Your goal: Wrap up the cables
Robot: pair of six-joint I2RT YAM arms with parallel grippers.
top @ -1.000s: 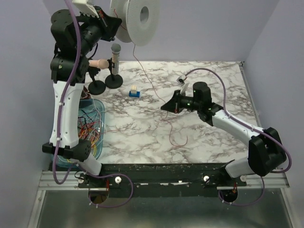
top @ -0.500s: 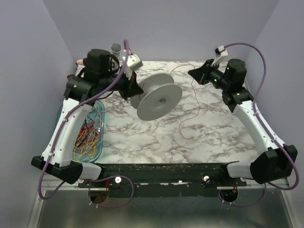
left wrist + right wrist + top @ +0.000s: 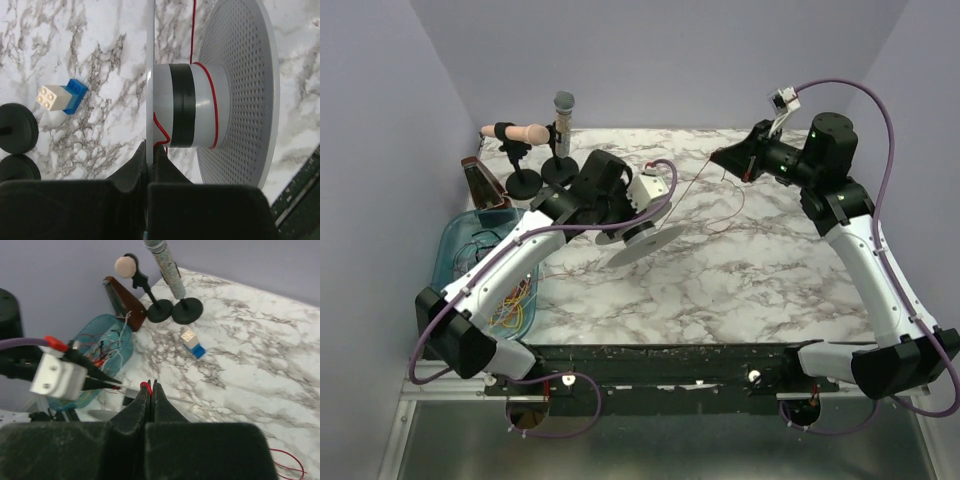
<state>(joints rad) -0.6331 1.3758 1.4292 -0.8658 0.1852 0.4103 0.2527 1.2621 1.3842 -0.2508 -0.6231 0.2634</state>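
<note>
Two grippers, both engaged.

- Left gripper [image 3: 150, 150]: clamped on the thin near flange of the spool [image 3: 240, 90], holding it above mid-worktop [image 3: 770, 290].
- Right gripper [image 3: 149, 385]: pinched tight on the red cable [image 3: 216, 115], raised at the far right.
- Cable run: about one turn lies round the pale hub. From there the strand leads away toward the right gripper, with a slack loop trailing onto the marble below it.
- Key relation: the spool lies to the right gripper's left, and the hub axis runs crosswise to the strand, so further turns should lay square. The right arm is the one holding the feed.
- Room: open marble lies between and in front of the arms. The microphone stands [image 3: 560, 170] and the tray [image 3: 460, 235] of spare cables [image 3: 512, 298] crowd the left side.
</note>
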